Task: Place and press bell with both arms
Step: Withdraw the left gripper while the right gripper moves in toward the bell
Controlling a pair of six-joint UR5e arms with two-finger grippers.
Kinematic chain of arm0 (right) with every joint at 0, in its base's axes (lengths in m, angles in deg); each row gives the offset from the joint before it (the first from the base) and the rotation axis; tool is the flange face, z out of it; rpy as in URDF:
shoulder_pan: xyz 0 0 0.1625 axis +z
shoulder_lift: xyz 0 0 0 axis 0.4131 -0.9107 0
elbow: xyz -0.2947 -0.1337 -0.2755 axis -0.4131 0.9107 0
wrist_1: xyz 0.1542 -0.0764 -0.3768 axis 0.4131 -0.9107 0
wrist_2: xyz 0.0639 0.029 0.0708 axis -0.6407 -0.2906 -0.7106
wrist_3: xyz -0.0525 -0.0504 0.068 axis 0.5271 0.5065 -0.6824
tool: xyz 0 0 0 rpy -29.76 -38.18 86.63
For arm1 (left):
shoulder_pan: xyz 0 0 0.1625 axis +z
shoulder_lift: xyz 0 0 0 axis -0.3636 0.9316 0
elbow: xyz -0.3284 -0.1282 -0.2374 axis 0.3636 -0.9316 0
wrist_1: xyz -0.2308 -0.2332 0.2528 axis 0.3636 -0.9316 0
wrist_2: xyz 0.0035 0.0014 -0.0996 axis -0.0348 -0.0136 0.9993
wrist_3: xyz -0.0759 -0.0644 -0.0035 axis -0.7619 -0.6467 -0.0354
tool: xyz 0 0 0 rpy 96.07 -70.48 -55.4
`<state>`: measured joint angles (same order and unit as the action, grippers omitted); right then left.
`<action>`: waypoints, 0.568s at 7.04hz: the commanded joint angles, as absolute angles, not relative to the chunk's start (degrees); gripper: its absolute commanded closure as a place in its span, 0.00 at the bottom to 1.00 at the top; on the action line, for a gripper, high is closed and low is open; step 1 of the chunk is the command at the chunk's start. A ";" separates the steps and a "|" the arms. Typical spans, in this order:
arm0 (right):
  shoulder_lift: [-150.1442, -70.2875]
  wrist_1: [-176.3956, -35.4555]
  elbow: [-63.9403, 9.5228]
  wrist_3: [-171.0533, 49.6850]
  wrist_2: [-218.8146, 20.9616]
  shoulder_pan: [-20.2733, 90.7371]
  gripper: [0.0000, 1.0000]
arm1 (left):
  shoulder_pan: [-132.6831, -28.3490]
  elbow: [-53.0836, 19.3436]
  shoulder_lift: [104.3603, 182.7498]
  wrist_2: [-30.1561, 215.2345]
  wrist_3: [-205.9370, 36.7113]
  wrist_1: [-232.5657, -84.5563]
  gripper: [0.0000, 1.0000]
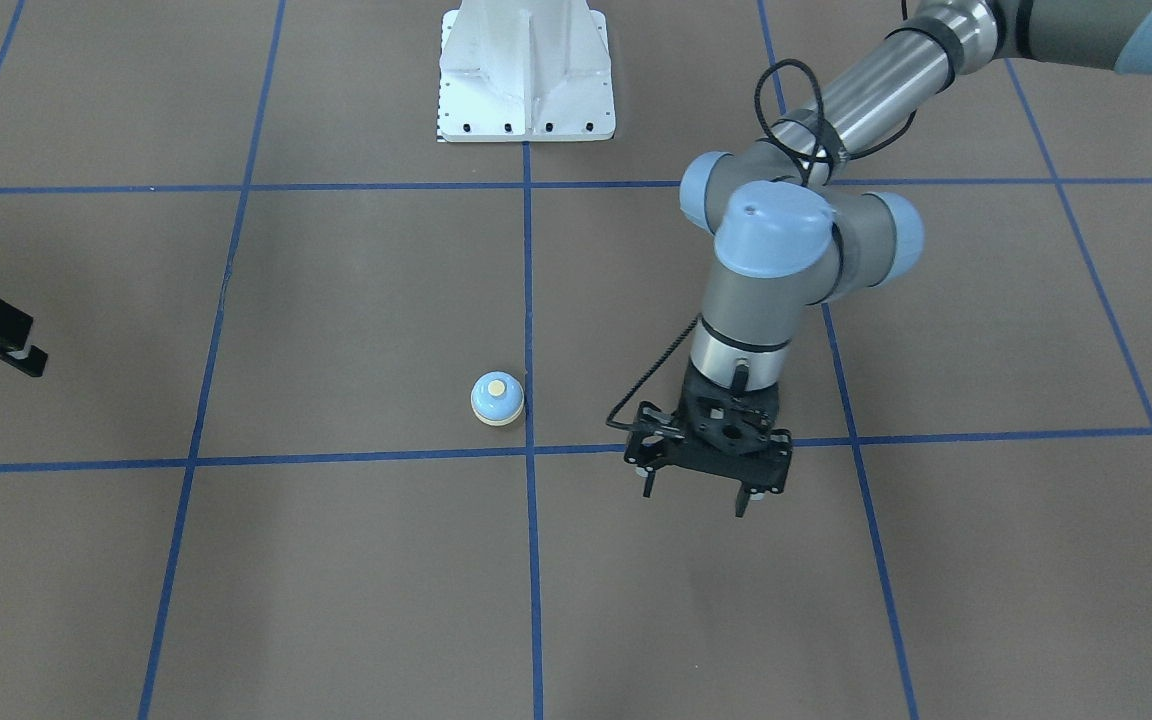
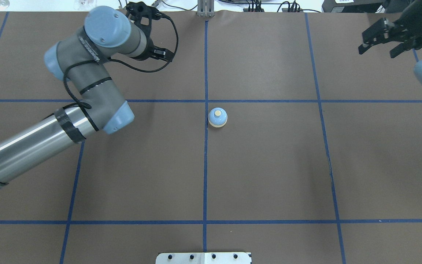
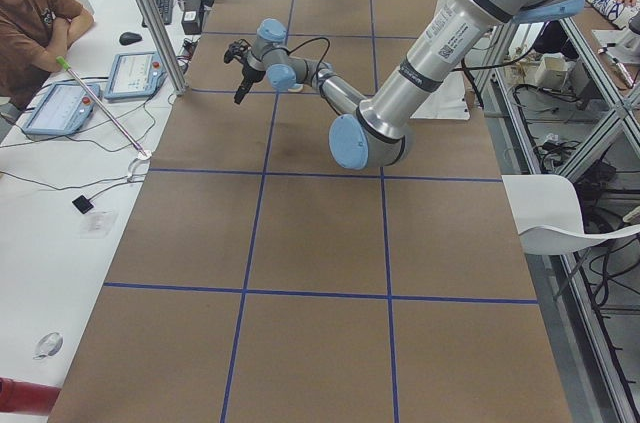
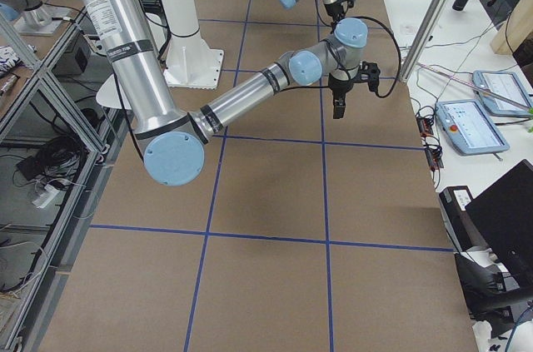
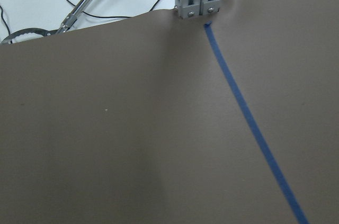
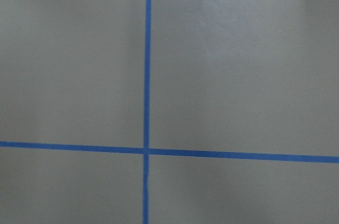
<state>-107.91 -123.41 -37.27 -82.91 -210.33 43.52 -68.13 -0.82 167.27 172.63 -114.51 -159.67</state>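
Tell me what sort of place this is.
Most likely a robotics lab. A left arm and a right arm reach over a table gridded with blue tape, and tablets and cables lie on a side bench.

Matt brown paper-like table covering [image 2: 269, 165], smooth tape lines [image 2: 205, 176], glossy plastic-looking bell [image 2: 217, 118], shiny brushed-metal left arm [image 2: 24, 146].
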 commanded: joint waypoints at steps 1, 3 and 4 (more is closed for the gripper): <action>-103.28 -123.40 -38.45 -95.54 -206.09 34.88 0.00 | -75.08 -4.46 159.77 180.75 -105.69 -159.53 0.00; -98.35 -123.13 -38.10 -106.09 -198.72 25.92 0.00 | -83.76 -6.23 152.56 189.18 -95.87 -159.53 0.00; -97.02 -123.05 -37.84 -107.28 -197.21 23.26 0.00 | -88.33 -6.41 149.74 191.22 -88.41 -157.35 0.00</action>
<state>-99.21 -123.16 -38.15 -103.81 -200.03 27.39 -82.70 -5.84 153.66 187.67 -96.63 -159.02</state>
